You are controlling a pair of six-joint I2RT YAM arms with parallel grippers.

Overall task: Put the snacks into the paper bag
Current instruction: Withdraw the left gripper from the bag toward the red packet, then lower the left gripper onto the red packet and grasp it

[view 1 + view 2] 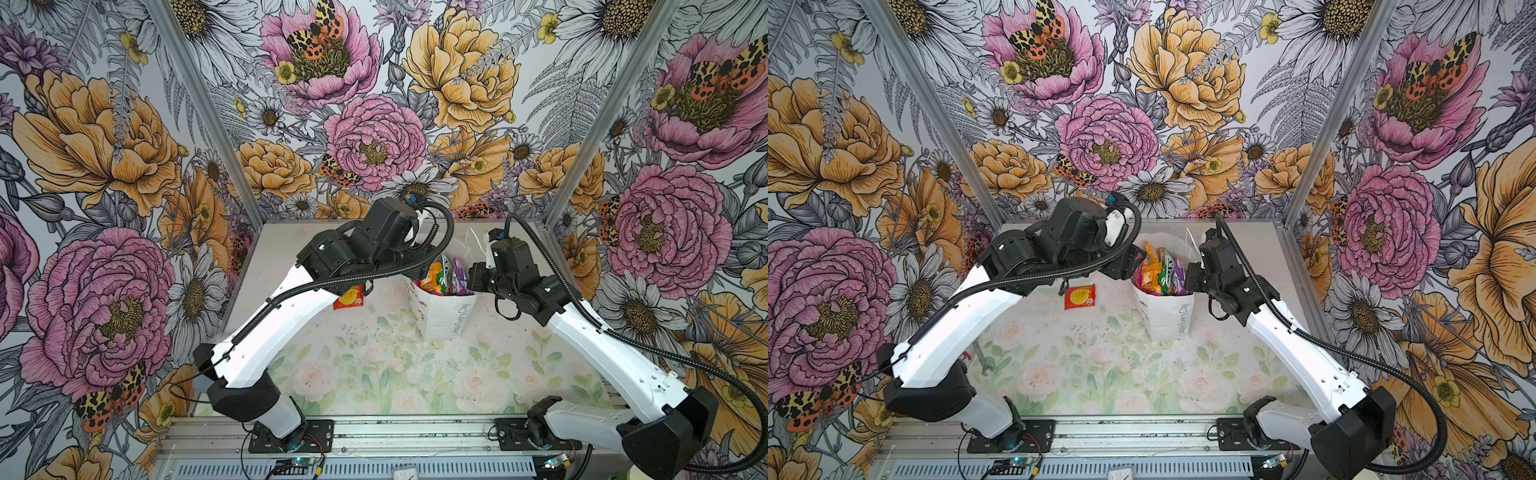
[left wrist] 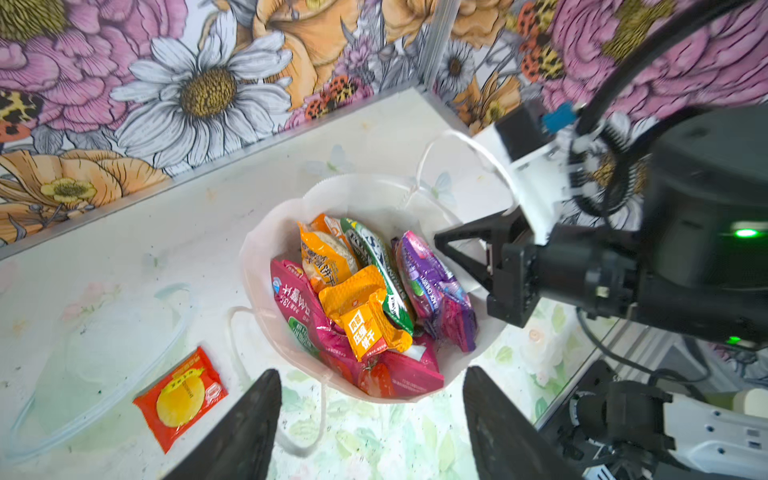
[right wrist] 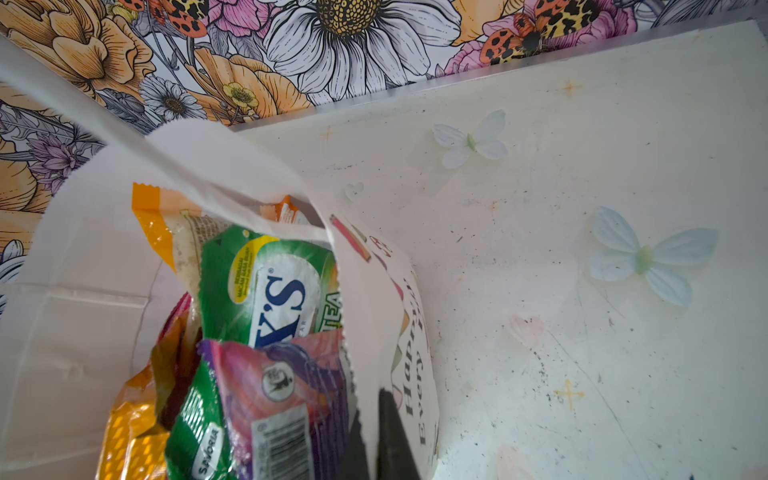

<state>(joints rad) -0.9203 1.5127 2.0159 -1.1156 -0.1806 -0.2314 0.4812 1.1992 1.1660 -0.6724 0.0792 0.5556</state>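
Observation:
The white paper bag (image 1: 441,318) (image 1: 1168,320) stands upright at the back of the table, its mouth (image 2: 266,232) spread wide. Several snacks fill it: a large pink packet (image 2: 305,313), orange packets (image 2: 368,322), a green "FOX'S" packet (image 3: 270,286) and a purple one (image 2: 432,286). A red-orange packet with a yellow circle (image 1: 348,299) (image 1: 1079,296) (image 2: 180,399) lies flat on the table beside the bag. My left gripper (image 2: 370,372) hangs open above the bag's near rim, holding nothing. My right gripper (image 3: 371,415) (image 2: 444,245) is shut on the bag's side wall (image 3: 415,332).
A clear plastic container (image 2: 104,353) lies on the table beyond the loose packet. One of the bag's cord handles (image 2: 457,143) sticks up by the right arm. Flowered walls with metal posts (image 1: 203,108) close in the back and sides.

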